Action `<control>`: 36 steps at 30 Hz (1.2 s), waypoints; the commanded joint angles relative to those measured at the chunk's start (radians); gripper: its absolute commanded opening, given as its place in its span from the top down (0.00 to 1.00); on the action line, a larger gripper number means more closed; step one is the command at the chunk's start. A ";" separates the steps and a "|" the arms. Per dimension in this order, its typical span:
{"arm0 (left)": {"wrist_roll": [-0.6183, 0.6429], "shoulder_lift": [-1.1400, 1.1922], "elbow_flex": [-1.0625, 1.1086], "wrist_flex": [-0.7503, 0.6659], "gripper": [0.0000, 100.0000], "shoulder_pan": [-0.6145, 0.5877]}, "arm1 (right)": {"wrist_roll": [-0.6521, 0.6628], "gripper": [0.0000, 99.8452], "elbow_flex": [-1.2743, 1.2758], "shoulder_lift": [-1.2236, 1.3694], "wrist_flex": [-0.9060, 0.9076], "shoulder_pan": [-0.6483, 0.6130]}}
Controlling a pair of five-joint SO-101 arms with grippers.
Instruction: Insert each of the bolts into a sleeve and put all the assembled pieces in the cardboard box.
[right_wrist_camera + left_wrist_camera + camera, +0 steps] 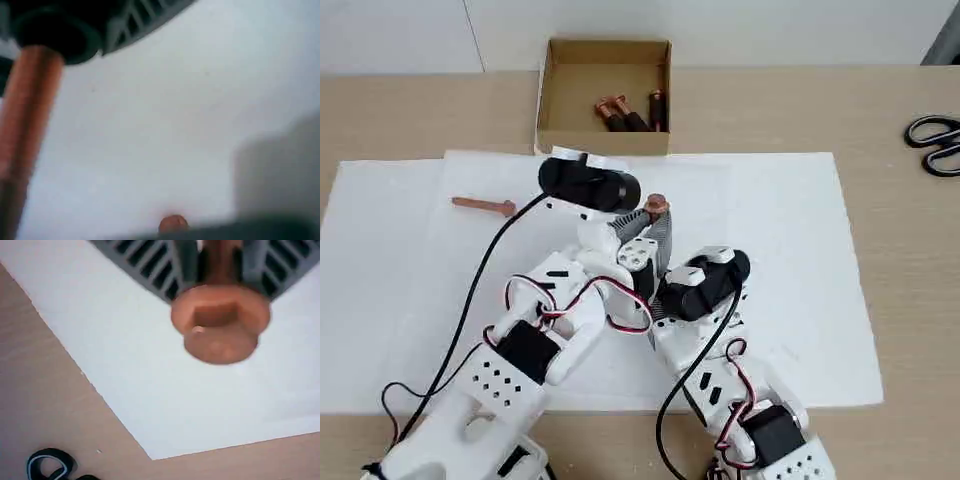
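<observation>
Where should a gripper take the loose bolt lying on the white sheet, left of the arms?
Grip the loose bolt mid-shank, straight down from above, jaws across its length. It lies flat on the white sheet, running roughly left to right with bare sheet along both long sides, so the slim shank should fit between open jaws. End-on approaches would likely just push it.

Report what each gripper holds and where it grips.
Left gripper clamps the bolt on its shank just behind the head. Right gripper appears to hold the black sleeve around its body.
</observation>
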 commanded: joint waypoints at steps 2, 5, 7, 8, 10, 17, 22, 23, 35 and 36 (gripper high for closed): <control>-0.002 -0.041 -0.007 0.041 0.99 0.041 | -0.011 1.00 -0.009 -0.012 -0.024 -0.004; -0.002 -0.101 0.012 0.041 0.99 0.038 | -0.011 1.00 -0.009 -0.012 -0.024 -0.002; -0.003 -0.133 0.036 0.041 0.99 0.037 | -0.011 1.00 -0.009 -0.012 -0.024 -0.002; -0.003 -0.144 0.051 0.040 0.99 0.037 | -0.011 1.00 -0.009 -0.012 -0.024 -0.002; -0.003 -0.150 0.079 0.037 0.99 0.037 | -0.011 1.00 -0.009 -0.012 -0.024 -0.002; -0.003 -0.155 0.107 0.038 0.99 0.035 | -0.011 1.00 -0.009 -0.012 -0.024 -0.002; -0.003 -0.150 0.125 0.040 0.99 0.037 | -0.011 1.00 -0.009 -0.012 -0.024 -0.002; -0.003 -0.150 0.136 0.040 0.99 0.038 | -0.011 1.00 -0.009 -0.012 -0.024 -0.002; -0.002 -0.155 0.199 0.041 0.99 0.041 | -0.009 1.00 -0.009 -0.012 -0.022 -0.002; -0.002 -0.155 0.206 0.041 0.99 0.041 | -0.009 1.00 -0.009 -0.012 -0.022 -0.002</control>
